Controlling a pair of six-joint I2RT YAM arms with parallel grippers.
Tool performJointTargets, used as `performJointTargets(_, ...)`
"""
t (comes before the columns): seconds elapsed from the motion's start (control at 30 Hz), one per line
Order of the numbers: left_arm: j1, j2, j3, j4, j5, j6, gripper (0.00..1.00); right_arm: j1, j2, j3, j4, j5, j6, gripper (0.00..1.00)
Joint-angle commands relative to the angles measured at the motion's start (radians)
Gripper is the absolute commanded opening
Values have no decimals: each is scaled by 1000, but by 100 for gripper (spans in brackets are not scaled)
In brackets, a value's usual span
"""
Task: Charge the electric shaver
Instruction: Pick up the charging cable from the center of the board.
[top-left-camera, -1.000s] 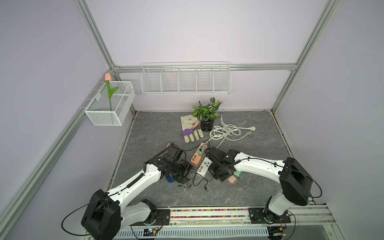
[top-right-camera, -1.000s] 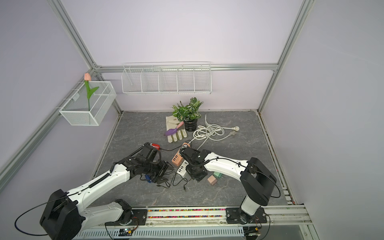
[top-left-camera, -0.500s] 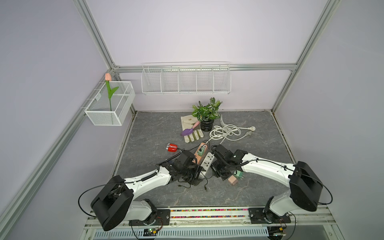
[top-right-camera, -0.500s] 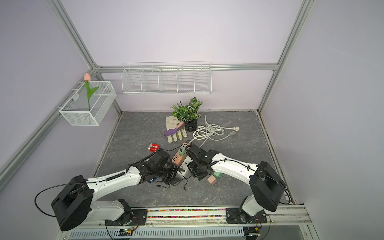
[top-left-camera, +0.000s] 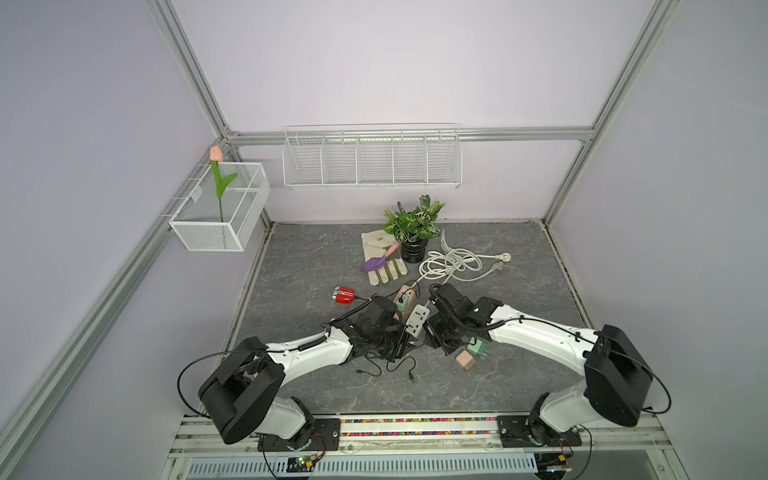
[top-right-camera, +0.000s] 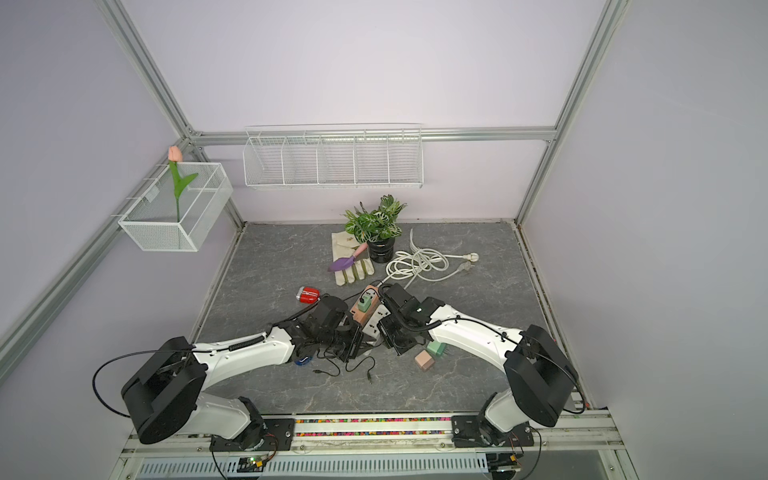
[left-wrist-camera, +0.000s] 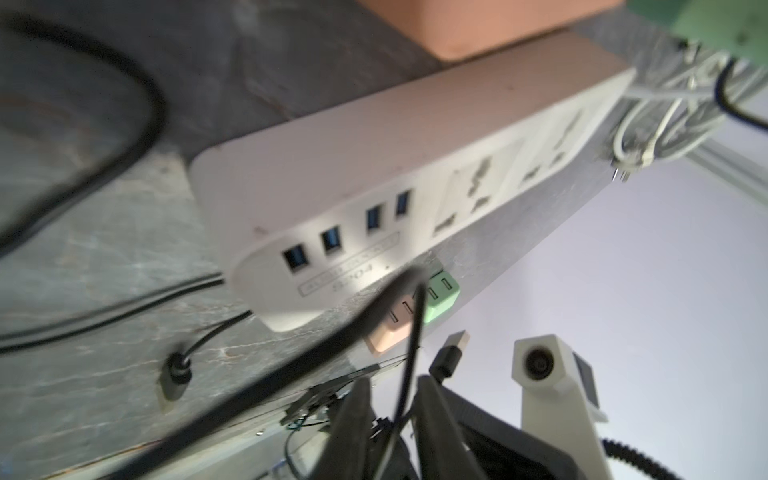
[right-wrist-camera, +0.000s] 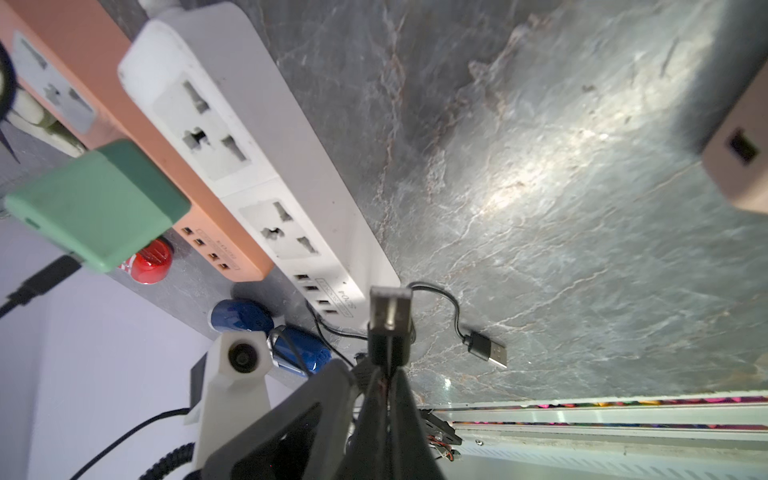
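The right gripper (right-wrist-camera: 388, 370) pinches a black USB plug (right-wrist-camera: 390, 311) tight, pointing it at the USB end of the white strip (right-wrist-camera: 257, 166). The left gripper (left-wrist-camera: 392, 382) has its fingers (left-wrist-camera: 353, 415) narrow around a thin cable (left-wrist-camera: 411, 353). The red shaver (top-left-camera: 343, 295) lies on the table (top-left-camera: 291, 270) beyond the left gripper, apart from both.

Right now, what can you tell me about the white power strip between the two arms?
The white power strip is a long, rounded bar, plastic by its look, lying flat on the grey stone-patterned table close beside an orange strip. Its top carries two multi-pin sockets and, at one end, a row of four USB ports, all empty. A black USB plug pinched in the right gripper points toward that end.
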Motion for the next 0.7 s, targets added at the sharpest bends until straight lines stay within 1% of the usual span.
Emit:
performJointTargets(0.0, -2, 4, 56, 26, 4, -17, 0, -9, -20, -18, 16, -20, 62, 6)
performJointTargets(0.07, 10, -12, 73, 4, 5, 0, 0, -22, -32, -11, 19, -10, 31, 7)
performJointTargets(0.1, 19, -25, 83, -19, 7, 9, 0, -31, -41, -6, 14, -7, 14, 11)
performJointTargets(0.13, 32, -43, 92, -51, 8, 21, 0, -42, -54, -2, 13, 0, -9, 21)
performJointTargets(0.17, 49, -62, 105, -87, 9, 34, 0, -56, -80, -1, 18, 13, -41, 36)
performJointTargets(0.23, 88, -95, 127, -138, 26, 54, 0, -76, -127, -18, 78, 29, -98, 57)
performJointTargets(0.27, 112, -106, 140, -167, 42, 63, 0, -92, -156, -40, 123, 23, -124, 66)
performJointTargets(0.3, 130, -112, 157, -198, 60, 74, 0, -103, -181, -65, 167, 12, -141, 72)
performJointTargets(0.33, 154, -114, 179, -236, 85, 89, 0, -116, -212, -94, 237, 3, -156, 78)
performJointTargets(0.37, 178, -115, 199, -267, 117, 107, 0, -127, -242, -158, 310, -7, -159, 83)
performJointTargets(0.43, 215, -112, 228, -295, 164, 125, 0, -141, -285, -255, 491, -18, -109, 88)
performJointTargets(0.53, 253, -112, 257, -297, 209, 123, 0, -142, -291, -375, 792, 6, -9, 89)
performJointTargets(0.6, 266, -103, 278, -292, 228, 123, 0, -141, -269, -391, 920, 31, 23, 89)
performJointTargets(0.67, 270, -94, 304, -302, 232, 130, 0, -143, -240, -375, 995, 47, 45, 88)
